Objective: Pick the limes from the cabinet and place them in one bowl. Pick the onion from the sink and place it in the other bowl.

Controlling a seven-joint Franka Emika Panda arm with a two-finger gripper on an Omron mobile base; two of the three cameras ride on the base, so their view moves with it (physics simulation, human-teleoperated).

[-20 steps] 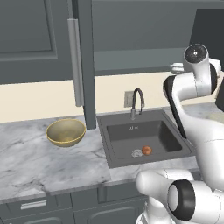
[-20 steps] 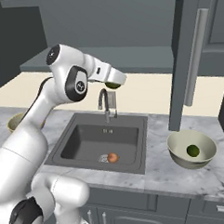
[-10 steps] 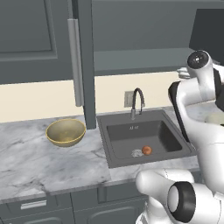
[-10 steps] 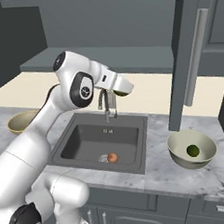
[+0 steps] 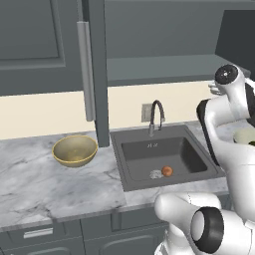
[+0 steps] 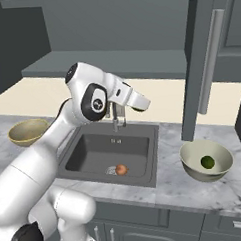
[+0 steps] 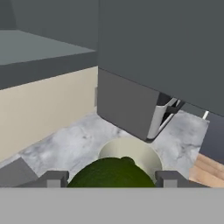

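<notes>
The gripper [image 7: 111, 179] is closed on a lime [image 7: 110, 174]; the lower part of this lime is cut off in the hand view. It is round, so no long axis can be told. It is not yet above the cream bowl [image 6: 222, 166], where a second lime [image 6: 208, 162] lies. The onion [image 6: 121, 169] is in the sink [image 6: 91, 153].
</notes>
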